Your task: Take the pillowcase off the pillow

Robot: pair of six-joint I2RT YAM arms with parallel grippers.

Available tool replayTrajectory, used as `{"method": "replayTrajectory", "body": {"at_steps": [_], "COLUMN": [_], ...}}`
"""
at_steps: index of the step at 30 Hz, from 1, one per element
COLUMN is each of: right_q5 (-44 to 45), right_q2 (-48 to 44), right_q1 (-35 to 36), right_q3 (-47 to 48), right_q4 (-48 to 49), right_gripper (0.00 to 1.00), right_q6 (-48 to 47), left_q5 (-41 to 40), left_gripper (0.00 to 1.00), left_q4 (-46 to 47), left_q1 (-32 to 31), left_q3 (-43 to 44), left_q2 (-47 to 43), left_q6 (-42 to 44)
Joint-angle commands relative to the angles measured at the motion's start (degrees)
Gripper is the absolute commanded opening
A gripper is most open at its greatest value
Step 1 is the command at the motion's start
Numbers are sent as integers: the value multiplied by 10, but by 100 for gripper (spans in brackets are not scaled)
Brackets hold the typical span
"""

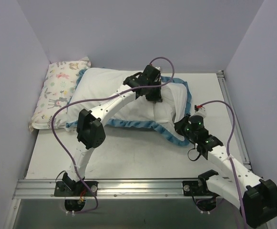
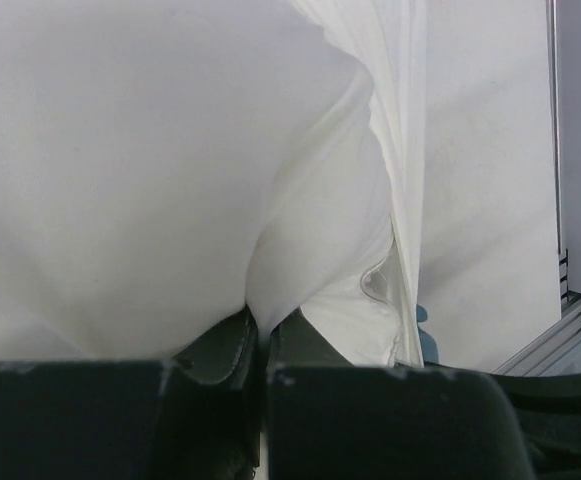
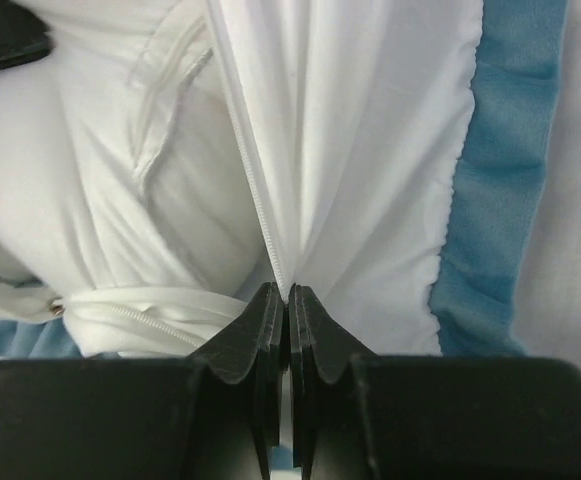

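Mid-peel: both claws are pinched on cloth, and the case looks partly off.
The left gripper (image 2: 260, 335) is clamped tight on a white fold (image 2: 270, 250); whether that is pillow or lining is unclear. The right gripper (image 3: 288, 300) is closed on the pillowcase (image 3: 370, 150) at its zip, near the blue trim (image 3: 500, 150). The pillow (image 1: 100, 88) lies at the far side of the table (image 1: 128, 157), just beside a small pillow (image 1: 57, 93). The next move likely means drawing the case rightward and nearer, over bare table. The side rail (image 1: 231, 114) and the walls bound that pull.
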Motion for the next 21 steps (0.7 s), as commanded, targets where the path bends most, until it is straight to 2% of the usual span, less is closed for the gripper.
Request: {"method": "replayTrajectory", "body": {"at_steps": [1, 6, 8, 14, 17, 21], "right_q5": [26, 18, 41, 43, 58, 51], "right_q2": [-48, -113, -132, -148, -121, 8], "right_q1": [37, 69, 79, 86, 85, 54], "right_q3": [-18, -24, -24, -41, -40, -3], "right_q4": [-149, -166, -183, -209, -198, -159], "right_gripper": [0, 0, 0, 0, 0, 0], "right_q6": [-17, -20, -17, -5, 4, 4], "left_q5": [-92, -95, -89, -43, -2, 27], "left_gripper": [0, 0, 0, 0, 0, 0], "left_q4": [67, 68, 66, 60, 61, 66], "left_q1": [58, 64, 72, 102, 102, 85], "left_q3": [47, 48, 54, 76, 57, -21], "left_q2": [4, 8, 13, 27, 6, -63], "left_q6": [7, 4, 3, -10, -4, 18]}}
